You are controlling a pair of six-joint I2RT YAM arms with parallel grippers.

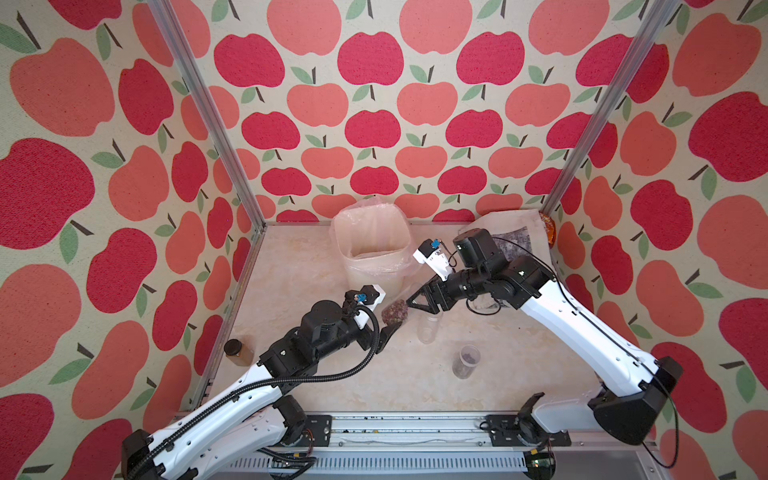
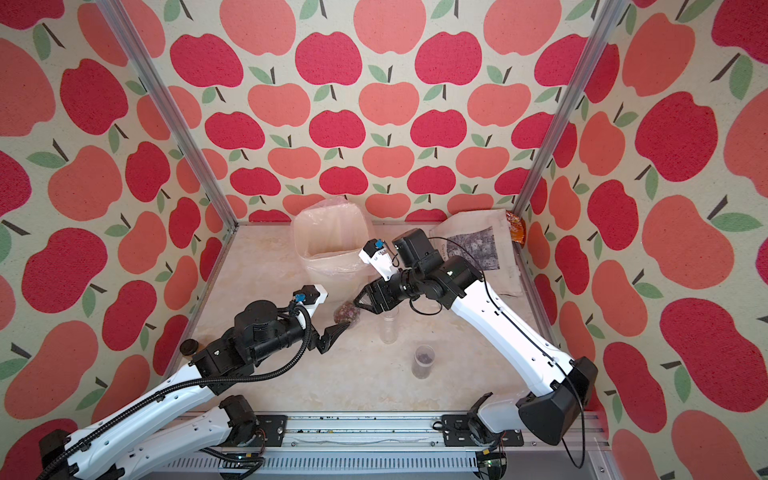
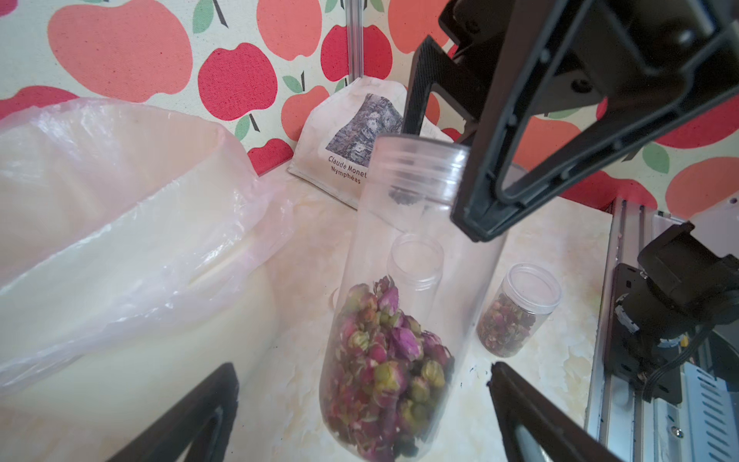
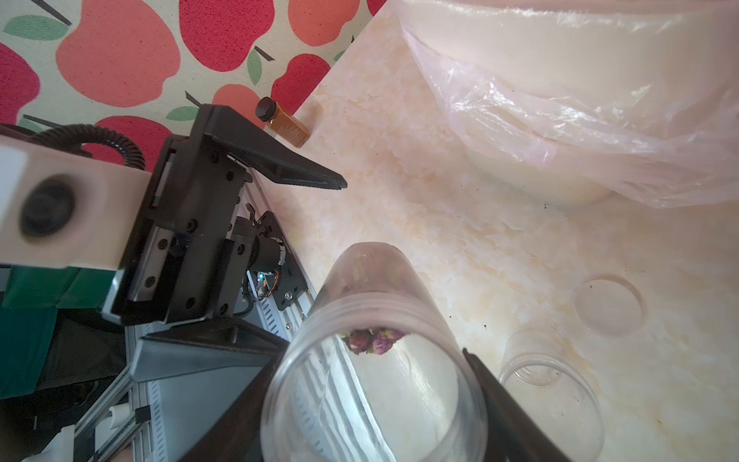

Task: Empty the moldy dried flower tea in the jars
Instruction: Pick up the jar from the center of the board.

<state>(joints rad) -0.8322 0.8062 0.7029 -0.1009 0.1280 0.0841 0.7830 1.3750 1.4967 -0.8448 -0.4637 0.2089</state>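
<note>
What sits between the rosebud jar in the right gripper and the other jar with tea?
An empty lidless jar stands between the rosebud jar and the part-filled jar; both top views show it.

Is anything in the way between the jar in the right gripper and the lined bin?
Nothing visible. The jar, held by the right gripper, is close beside the bin; the empty jar stands off that path.

The only writing that can be read stands on the cream bag (image 3: 344, 148) propped at the far corner of the table (image 3: 552, 240), seen in the left wrist view: under its printed grey picture, two lines read "Claude Monet" and "Nymphéas". In both top views this lettering is too small to read. Fine markings on the amber bottle (image 4: 286, 124) are too blurred to make out
</note>
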